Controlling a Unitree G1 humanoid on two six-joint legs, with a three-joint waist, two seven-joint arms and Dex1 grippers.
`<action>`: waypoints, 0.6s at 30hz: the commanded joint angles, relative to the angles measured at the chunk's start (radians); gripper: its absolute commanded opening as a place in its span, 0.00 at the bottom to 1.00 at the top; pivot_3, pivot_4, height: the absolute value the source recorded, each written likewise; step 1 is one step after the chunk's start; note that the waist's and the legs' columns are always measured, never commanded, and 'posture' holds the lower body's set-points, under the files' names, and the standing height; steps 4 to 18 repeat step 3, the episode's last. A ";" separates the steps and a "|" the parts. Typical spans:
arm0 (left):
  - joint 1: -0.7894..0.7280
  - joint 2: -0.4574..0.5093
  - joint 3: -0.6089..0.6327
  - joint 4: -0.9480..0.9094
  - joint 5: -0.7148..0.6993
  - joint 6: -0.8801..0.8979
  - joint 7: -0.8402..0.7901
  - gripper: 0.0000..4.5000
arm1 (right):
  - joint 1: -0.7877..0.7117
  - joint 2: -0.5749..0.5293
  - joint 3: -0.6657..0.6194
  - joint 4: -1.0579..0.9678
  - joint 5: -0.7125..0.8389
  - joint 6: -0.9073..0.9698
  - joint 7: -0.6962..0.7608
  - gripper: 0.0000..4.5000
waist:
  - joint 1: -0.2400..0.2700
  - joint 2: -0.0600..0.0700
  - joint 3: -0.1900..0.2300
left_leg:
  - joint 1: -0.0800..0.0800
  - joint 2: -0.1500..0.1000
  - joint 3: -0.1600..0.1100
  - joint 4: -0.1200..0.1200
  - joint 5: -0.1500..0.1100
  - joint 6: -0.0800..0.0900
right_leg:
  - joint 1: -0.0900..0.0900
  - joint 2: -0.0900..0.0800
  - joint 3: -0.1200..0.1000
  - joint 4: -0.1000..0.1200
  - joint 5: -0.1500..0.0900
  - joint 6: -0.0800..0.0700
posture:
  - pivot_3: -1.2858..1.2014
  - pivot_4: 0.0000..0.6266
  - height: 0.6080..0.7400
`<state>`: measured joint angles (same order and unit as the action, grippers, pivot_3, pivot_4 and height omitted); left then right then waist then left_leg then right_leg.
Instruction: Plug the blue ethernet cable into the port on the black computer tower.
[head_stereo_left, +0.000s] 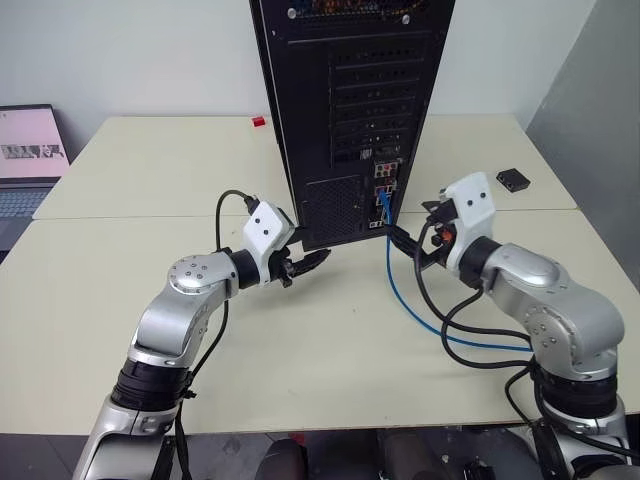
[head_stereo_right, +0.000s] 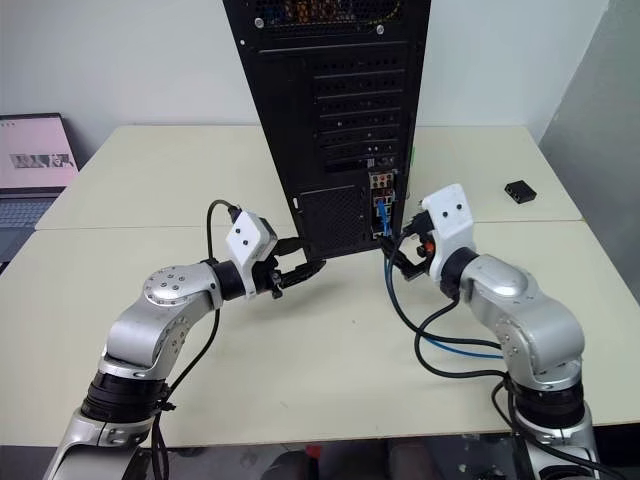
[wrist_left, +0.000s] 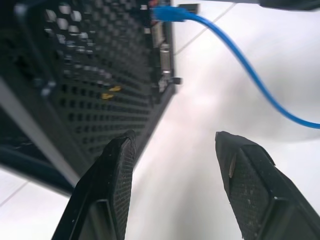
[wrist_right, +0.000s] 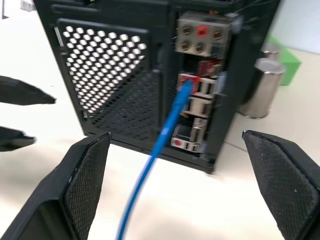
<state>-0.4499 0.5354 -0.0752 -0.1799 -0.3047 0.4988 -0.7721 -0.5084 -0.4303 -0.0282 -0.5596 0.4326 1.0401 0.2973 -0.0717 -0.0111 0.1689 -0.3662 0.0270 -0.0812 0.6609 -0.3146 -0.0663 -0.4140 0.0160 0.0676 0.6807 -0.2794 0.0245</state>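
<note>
1. Both grippers hang just above the table, one on each side of the tower's rear lower corner. Right gripper (wrist_right: 177, 190): fingers spread wide, nothing between them, the blue cable running through the gap untouched. It faces the connector strip from near by.
2. Left gripper (wrist_left: 175, 190): fingers about half apart and empty, tips aimed at the perforated vent panel (wrist_right: 112, 80) at the tower's lower rear, near it but not touching.
3. Cream table (head_stereo_left: 130, 290), made of slabs with seams between them, carries everything named below except the laptop.
4. Black computer tower (head_stereo_left: 350, 110) stands upright near the table's middle, its rear toward the robot: slotted expansion covers higher up, the vent panel low down, the strip of coloured connectors at its right.
5. Laptop (head_stereo_left: 25, 165) sits open past the table's left edge, well apart from the tower.
6. Blue ethernet cable (head_stereo_left: 400, 290) has its plug seated in the port (wrist_right: 186, 82) in the connector strip; from there it droops to the tabletop and curves off under the right arm.
7. Small black box (head_stereo_left: 513, 180) lies on the table to the right of the tower, well apart from it.
8. Small red object (head_stereo_left: 258, 121) lies on the table left of the tower, toward the back.
</note>
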 joint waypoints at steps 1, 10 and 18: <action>-0.030 0.021 0.020 -0.004 -0.018 -0.022 -0.039 0.60 | -0.024 -0.022 -0.022 -0.024 0.027 -0.021 0.041 0.99 | 0.000 0.000 0.000 | 0.000 0.000 0.000 0.000 0.000 0.000 | 0.000 0.000 0.000 0.000 0.000 0.000 | 0.52 0.24 1.00; -0.033 0.024 0.026 0.004 -0.023 -0.030 -0.054 0.60 | -0.025 -0.029 -0.020 -0.019 0.029 -0.027 0.050 0.99 | 0.000 0.000 0.000 | 0.000 0.000 0.000 0.000 0.000 0.000 | 0.000 0.000 0.000 0.000 0.000 0.000 | 0.52 0.24 1.00; -0.033 0.024 0.026 0.004 -0.023 -0.030 -0.054 0.60 | -0.025 -0.029 -0.020 -0.019 0.029 -0.027 0.050 0.99 | 0.000 0.000 0.000 | 0.000 0.000 0.000 0.000 0.000 0.000 | 0.000 0.000 0.000 0.000 0.000 0.000 | 0.52 0.24 1.00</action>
